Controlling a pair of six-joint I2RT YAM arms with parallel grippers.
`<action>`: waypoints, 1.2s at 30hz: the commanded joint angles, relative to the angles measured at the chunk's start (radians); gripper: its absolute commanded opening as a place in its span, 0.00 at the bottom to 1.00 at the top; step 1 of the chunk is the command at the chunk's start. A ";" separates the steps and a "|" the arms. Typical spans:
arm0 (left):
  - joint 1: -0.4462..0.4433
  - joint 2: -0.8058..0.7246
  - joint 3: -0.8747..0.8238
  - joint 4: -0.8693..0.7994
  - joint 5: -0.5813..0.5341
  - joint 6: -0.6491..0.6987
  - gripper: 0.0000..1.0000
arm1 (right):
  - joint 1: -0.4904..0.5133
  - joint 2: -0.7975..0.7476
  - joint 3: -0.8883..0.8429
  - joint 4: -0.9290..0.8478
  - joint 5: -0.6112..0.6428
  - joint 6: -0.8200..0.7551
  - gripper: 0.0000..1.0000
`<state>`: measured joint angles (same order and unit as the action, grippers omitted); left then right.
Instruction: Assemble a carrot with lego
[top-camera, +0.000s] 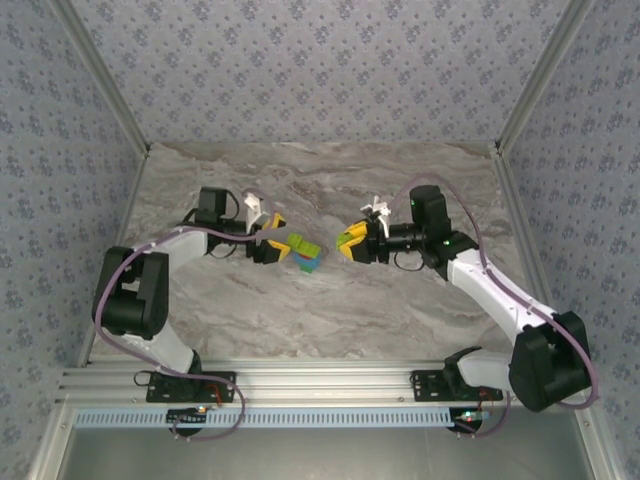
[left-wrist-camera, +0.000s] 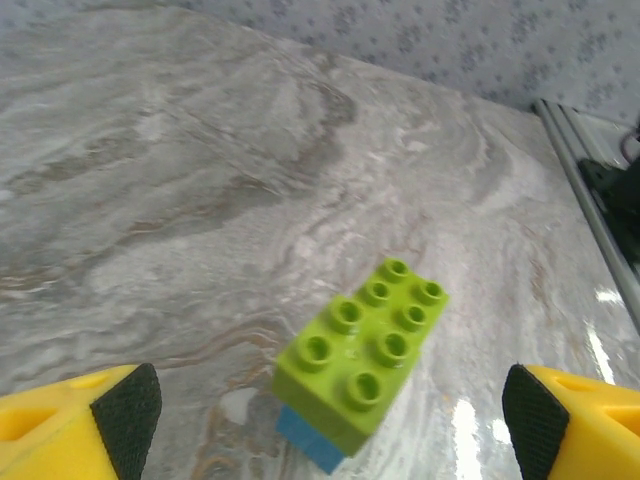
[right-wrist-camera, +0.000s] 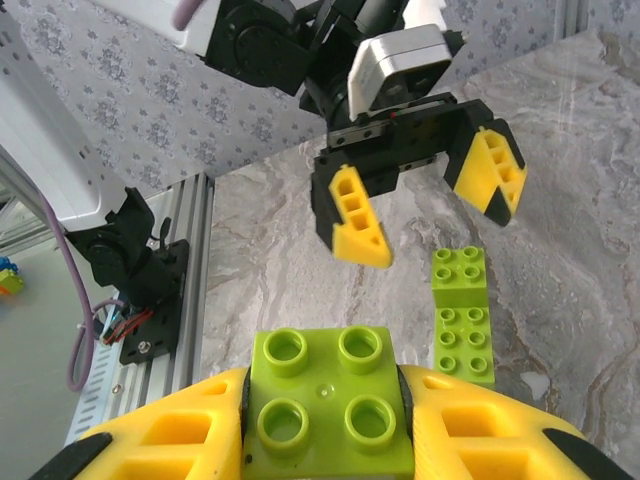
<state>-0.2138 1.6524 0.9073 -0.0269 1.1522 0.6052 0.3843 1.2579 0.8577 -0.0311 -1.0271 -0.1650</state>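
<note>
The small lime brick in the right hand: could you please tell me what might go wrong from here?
1. The stack stands free on the table; the left hand is open, not gripping it, so a push could shove or tip it.
2. The right hand pinches the small lime brick by its sides alone; it may tilt or slip under pressure.
3. The two hands are close together and might collide.

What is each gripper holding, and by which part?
Right gripper pinches a small lime brick by its opposite sides. Left gripper is open, holding nothing.
</note>
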 joint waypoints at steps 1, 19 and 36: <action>-0.045 0.013 0.043 -0.145 0.049 0.157 0.91 | -0.008 0.017 0.038 -0.019 -0.045 -0.002 0.29; -0.137 0.088 0.043 -0.004 -0.137 0.066 0.97 | 0.000 0.011 0.030 -0.027 -0.055 0.000 0.29; -0.192 0.129 0.133 -0.176 -0.203 0.115 0.97 | 0.002 0.024 0.027 -0.016 -0.052 0.001 0.28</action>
<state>-0.3988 1.7710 1.0149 -0.1375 0.9478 0.6914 0.3820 1.2766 0.8619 -0.0364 -1.0565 -0.1650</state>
